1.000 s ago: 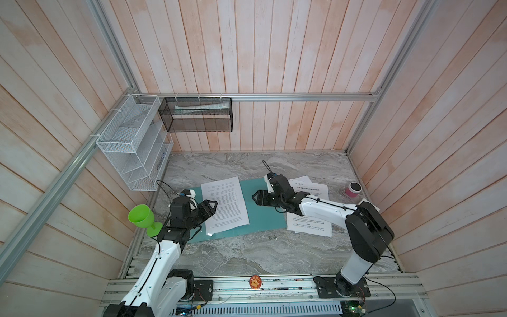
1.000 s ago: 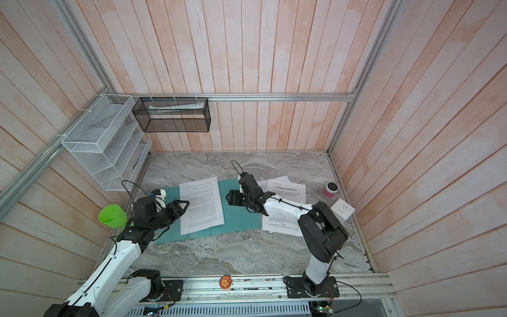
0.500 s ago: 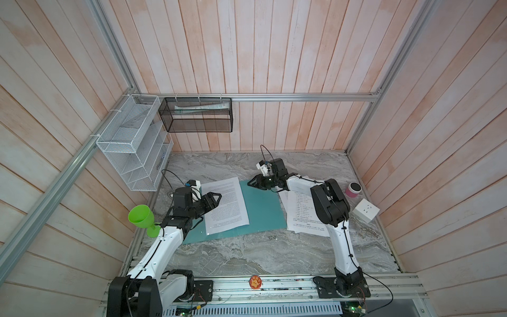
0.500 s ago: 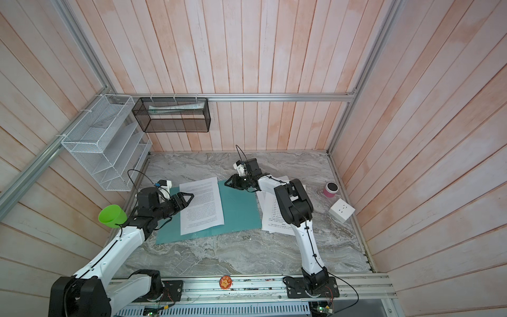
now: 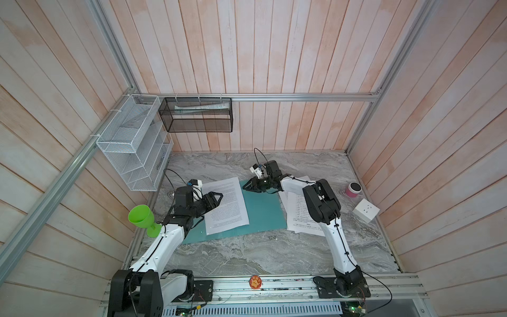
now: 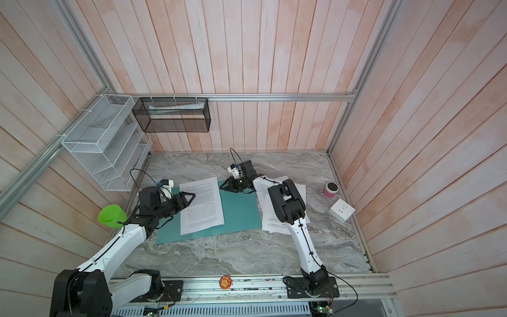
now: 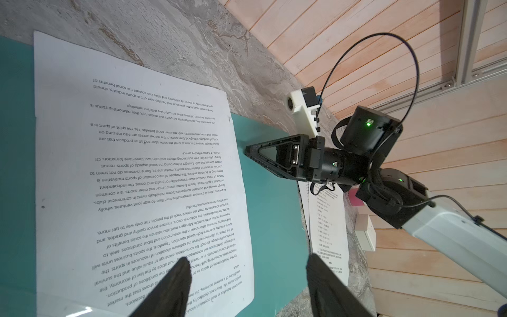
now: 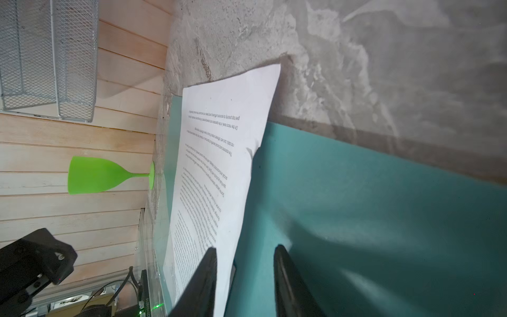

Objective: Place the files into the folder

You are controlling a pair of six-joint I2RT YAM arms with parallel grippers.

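The teal folder (image 5: 263, 214) (image 6: 241, 212) lies open and flat on the marble table. One printed sheet (image 5: 225, 205) (image 7: 137, 178) rests on its left half. More of the files (image 5: 296, 216) (image 7: 326, 227) lie loose to the folder's right, partly under my right arm. My left gripper (image 5: 219, 196) (image 7: 247, 259) hovers open over the left side of that sheet. My right gripper (image 5: 244, 188) (image 8: 246, 247) lies low at the folder's far edge, beside the sheet's far right corner. Its jaws stand narrowly apart, both fingers over bare folder (image 8: 356, 205).
A green goblet (image 5: 140, 216) stands at the table's left edge by my left arm. A pink cup (image 5: 354, 189) and a white socket box (image 5: 366, 210) sit at the right. A white mesh rack (image 5: 131, 142) and a black mesh basket (image 5: 197, 115) hang on the walls.
My right gripper has come down to the folder's far edge, and its jaws have narrowed. My left gripper has shifted slightly farther along the sheet.
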